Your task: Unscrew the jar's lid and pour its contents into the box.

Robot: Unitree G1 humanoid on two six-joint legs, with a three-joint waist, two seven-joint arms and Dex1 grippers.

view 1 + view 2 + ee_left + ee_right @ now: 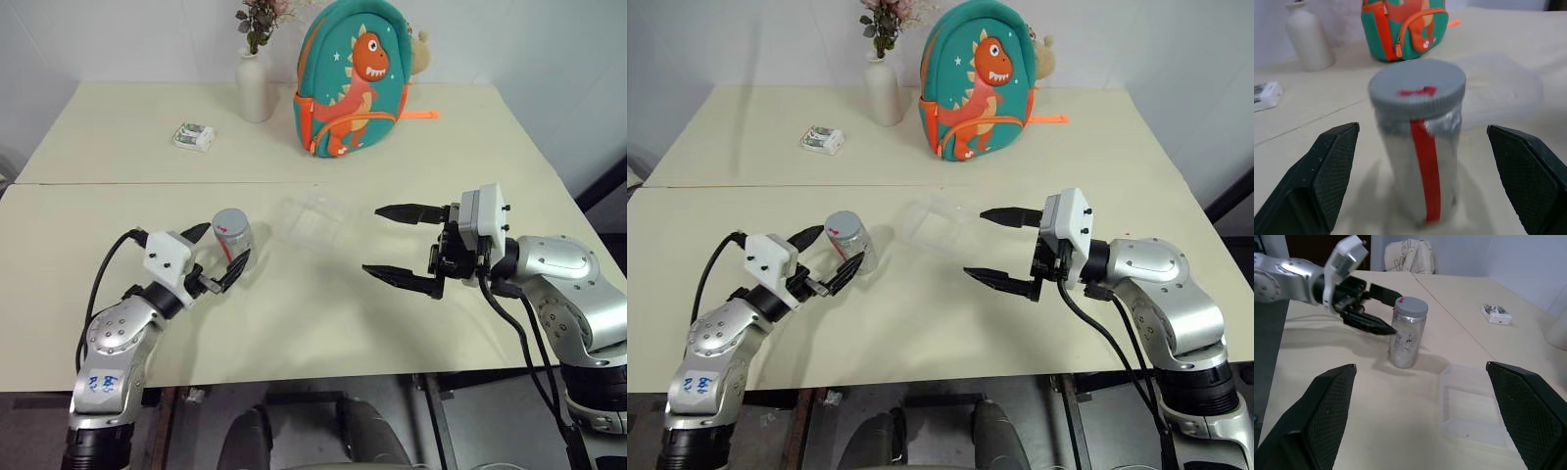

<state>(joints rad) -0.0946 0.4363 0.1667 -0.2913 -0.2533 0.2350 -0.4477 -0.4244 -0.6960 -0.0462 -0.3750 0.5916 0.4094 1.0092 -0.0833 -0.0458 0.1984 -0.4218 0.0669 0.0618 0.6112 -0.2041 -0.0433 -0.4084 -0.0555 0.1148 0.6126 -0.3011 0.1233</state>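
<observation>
left tool [217, 258] wide open astride the upright jar [233, 238], right tool [397, 245] open, empty; jar's contents indiscernible

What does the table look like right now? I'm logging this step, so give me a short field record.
jar: upright, between the left tool's open fingers
lid: still on
box: empty-looking, right of the jar
right tool: open, above the table beside the box
background: vase, dinosaur backpack, white-green packet
</observation>
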